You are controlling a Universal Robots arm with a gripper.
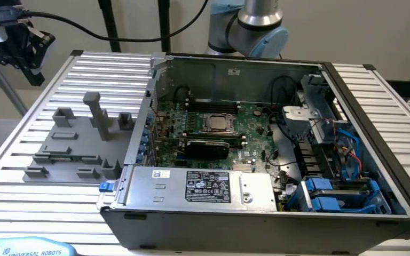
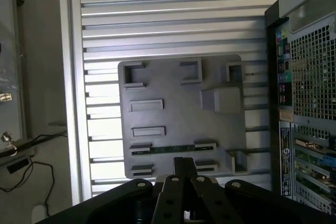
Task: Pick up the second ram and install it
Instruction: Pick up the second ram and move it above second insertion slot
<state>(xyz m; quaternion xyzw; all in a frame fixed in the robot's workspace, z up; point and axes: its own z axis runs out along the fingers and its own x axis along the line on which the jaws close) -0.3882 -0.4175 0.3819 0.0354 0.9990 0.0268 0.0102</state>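
1. Wrist view: the black gripper (image 2: 184, 162) has its fingertips pressed together with no gap showing, and it pinches nothing.
2. The second ram (image 2: 170, 149), a thin, dark green circuit strip, stands on its long edge in the flat grey plastic fixture plate (image 2: 178, 114). It spans two small holder blocks in the row just beyond the fingertips.
3. The silver ribbed aluminium table (image 2: 173, 14) lies bare beyond the plate's far edge. The perforated wall of the open grey metal computer case (image 2: 310, 77) stands close along one side of the plate.
4. Exterior view: the gripper hangs high over the plate at the exterior view's left.
5. The ram rests near the plate's near edge, in front of a tall grey post (image 1: 94, 114). The case wall stands just beside the plate on the exterior view's right, with bare table on the left.
6. Inside the case lies the large green motherboard (image 1: 219, 133).
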